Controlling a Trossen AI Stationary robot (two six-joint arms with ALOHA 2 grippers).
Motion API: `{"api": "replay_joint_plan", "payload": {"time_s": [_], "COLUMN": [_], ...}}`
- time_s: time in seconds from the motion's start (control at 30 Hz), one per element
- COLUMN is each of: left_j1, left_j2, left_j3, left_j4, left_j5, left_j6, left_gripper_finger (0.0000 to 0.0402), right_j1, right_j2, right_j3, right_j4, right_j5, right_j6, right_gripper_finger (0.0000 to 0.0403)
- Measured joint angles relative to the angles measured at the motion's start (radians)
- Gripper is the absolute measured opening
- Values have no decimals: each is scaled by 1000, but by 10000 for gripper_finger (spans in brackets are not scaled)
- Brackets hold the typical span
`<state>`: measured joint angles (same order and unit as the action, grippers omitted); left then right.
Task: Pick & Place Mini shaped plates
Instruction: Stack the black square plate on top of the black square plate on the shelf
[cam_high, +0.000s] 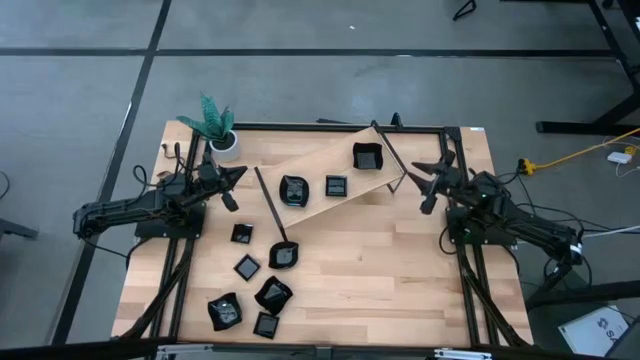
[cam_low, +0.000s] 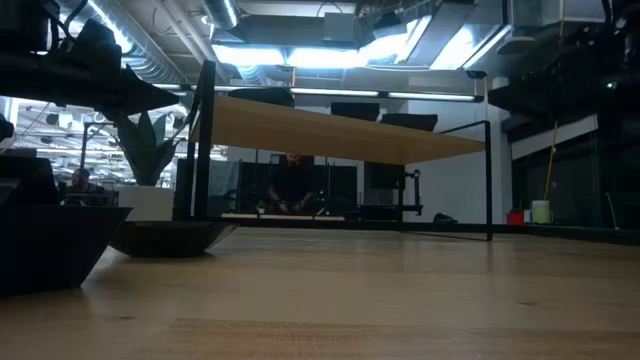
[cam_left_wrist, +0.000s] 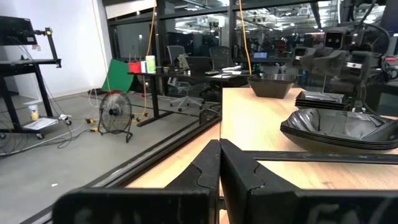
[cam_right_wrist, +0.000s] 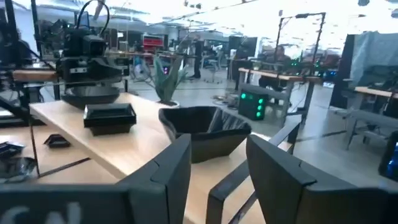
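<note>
The right gripper (cam_high: 418, 176), fingers spread and empty, hovers near the tabletop's right edge, facing the square dish (cam_high: 367, 156) on the raised board (cam_high: 320, 160). To take it cleanly, straddle one rim squarely. The left gripper (cam_high: 236, 175) waits clenched, empty.

A grey concrete floor (cam_high: 330, 90) crossed by dark lines is lying around a pale wooden table (cam_high: 380, 270). A yellow cable (cam_high: 580, 153) is trailing across the floor on the right. Beyond the table, office chairs (cam_left_wrist: 198, 67), desks, a standing fan (cam_left_wrist: 116, 112) and bright ceiling lights (cam_low: 300, 55) are filling an open workshop.
</note>
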<state>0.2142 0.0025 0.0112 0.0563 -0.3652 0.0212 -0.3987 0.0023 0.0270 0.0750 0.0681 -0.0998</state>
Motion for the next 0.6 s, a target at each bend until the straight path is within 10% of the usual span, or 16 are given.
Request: {"api": "replay_joint_plan", "payload": {"time_s": [0.6], "left_j1": [0], "left_j2": [0], "left_j3": [0], "left_j4": [0], "left_j5": [0], "left_j6": [0], "left_gripper_finger": [4], "right_j1": [1], "right_j2": [1], "right_j3": [0], "right_j4": [-103], "right_j5": [-61], "right_j6": [19], "right_gripper_finger": [154]}}
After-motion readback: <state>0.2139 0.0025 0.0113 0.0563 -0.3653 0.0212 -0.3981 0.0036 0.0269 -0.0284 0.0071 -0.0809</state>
